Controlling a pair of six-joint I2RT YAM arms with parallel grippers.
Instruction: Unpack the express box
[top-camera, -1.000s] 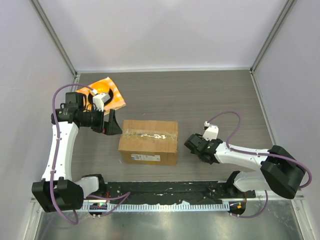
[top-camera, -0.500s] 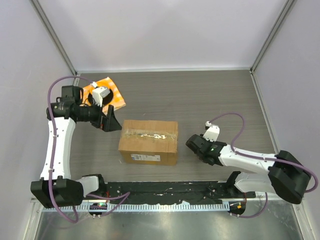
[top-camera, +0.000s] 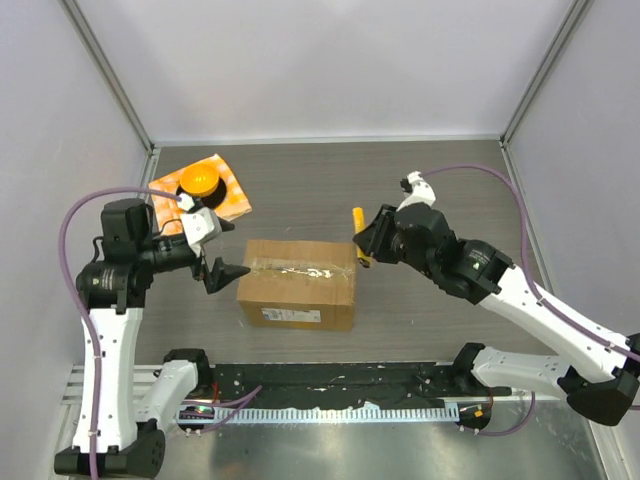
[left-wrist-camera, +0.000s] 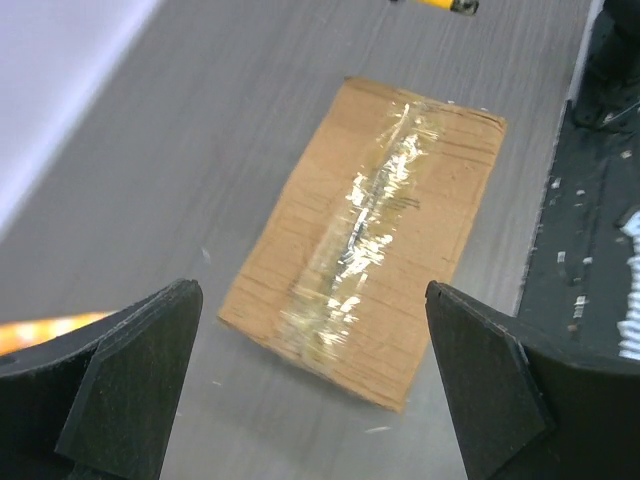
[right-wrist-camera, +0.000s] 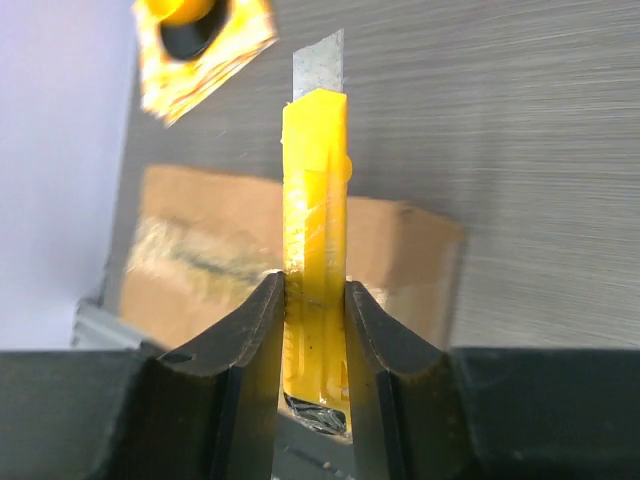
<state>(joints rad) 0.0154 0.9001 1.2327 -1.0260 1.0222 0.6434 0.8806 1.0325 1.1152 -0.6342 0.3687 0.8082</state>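
express box (top-camera: 297, 283): tape-sealed, contents hidden | left gripper (top-camera: 226, 272): spread wide | right gripper (right-wrist-camera: 315, 290): clamped on yellow utility knife (right-wrist-camera: 316, 180)

Overhead view from behind, two downward wrist views, express box (top-camera: 297, 283) common to all.

My white-and-black left arm (top-camera: 105, 340) rises from its base at the near left edge, elbow high, forearm turned to point right. At its end my left gripper (top-camera: 224, 270) has its black two-finger jaws spread as wide as they go, with nothing between them. In the left wrist view both fingers (left-wrist-camera: 120, 380) sit at the frame edges, looking down. My white-and-black right arm (top-camera: 540, 310) stretches from the near right base far out and to the left, wrist held high. My right gripper (top-camera: 366, 243) points left, its fingers (right-wrist-camera: 255, 330) clamped on a yellow plastic utility knife (right-wrist-camera: 316, 180), steel blade out past the fingertips.
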